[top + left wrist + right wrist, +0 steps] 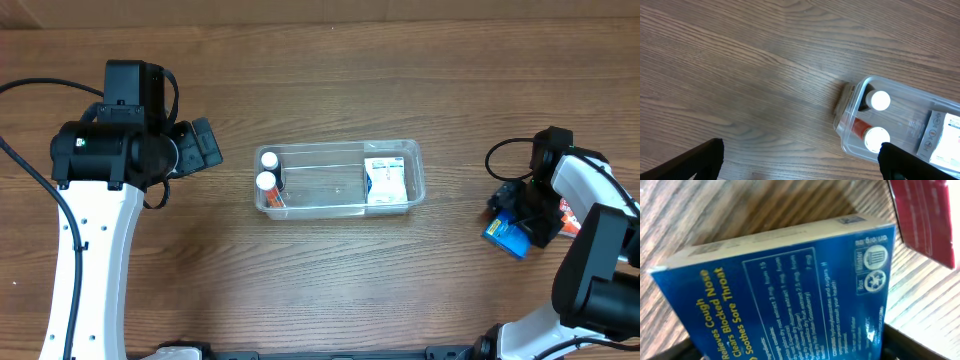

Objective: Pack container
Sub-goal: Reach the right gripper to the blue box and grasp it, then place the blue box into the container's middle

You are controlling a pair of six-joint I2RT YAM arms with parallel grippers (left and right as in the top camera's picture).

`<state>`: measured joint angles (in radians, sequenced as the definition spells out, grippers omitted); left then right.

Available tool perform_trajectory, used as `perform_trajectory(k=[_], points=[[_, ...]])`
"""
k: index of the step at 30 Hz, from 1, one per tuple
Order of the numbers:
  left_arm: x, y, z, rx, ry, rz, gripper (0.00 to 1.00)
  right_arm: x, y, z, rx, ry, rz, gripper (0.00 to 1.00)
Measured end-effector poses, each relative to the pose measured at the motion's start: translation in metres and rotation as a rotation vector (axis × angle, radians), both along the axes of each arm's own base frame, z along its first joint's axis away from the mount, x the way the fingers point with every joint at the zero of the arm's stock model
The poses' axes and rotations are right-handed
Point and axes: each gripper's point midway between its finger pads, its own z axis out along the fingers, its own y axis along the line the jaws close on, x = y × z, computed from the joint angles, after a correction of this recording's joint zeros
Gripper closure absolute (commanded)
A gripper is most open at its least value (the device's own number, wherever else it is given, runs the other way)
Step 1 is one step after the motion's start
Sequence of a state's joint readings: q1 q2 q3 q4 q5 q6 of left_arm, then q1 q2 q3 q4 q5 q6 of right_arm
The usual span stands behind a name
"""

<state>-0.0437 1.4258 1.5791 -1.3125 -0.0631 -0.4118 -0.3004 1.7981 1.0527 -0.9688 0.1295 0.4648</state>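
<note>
The clear plastic container (340, 147) lies mid-table and holds two white-capped bottles (267, 170) at its left end and a white box (385, 182) at its right end. My left gripper (205, 145) is open and empty just left of the container; in the left wrist view its fingers (800, 160) frame bare wood beside the container's corner (847, 107). My right gripper (520, 215) is at the far right, closing around a blue medicine box (503, 236), which fills the right wrist view (790, 295).
A red box (570, 218) lies beside the blue box under the right arm and shows at the top right of the right wrist view (925, 215). The table is brown wood. A black cable loops near the right arm (500, 155).
</note>
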Motion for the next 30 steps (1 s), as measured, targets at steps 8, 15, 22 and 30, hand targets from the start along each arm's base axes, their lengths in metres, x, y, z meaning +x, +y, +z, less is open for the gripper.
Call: perform_trajectory(k=[8,15,22,30], points=[[-0.002,0.0,-0.001,0.001,0.008,0.0,0.0,0.001,0.002,0.001,0.01,-0.007,0.0,0.26],[-0.002,0.0,-0.001,0.001,0.008,0.0,0.0,0.01,0.019,0.02,0.072,-0.008,0.048,0.21],[-0.002,0.0,-0.001,0.001,0.008,0.0,0.0,0.083,0.107,0.159,0.015,-0.421,0.434,0.24],[-0.002,0.0,-0.001,0.001,0.008,0.0,0.0,0.069,0.265,0.224,0.133,-0.671,0.836,0.23]])
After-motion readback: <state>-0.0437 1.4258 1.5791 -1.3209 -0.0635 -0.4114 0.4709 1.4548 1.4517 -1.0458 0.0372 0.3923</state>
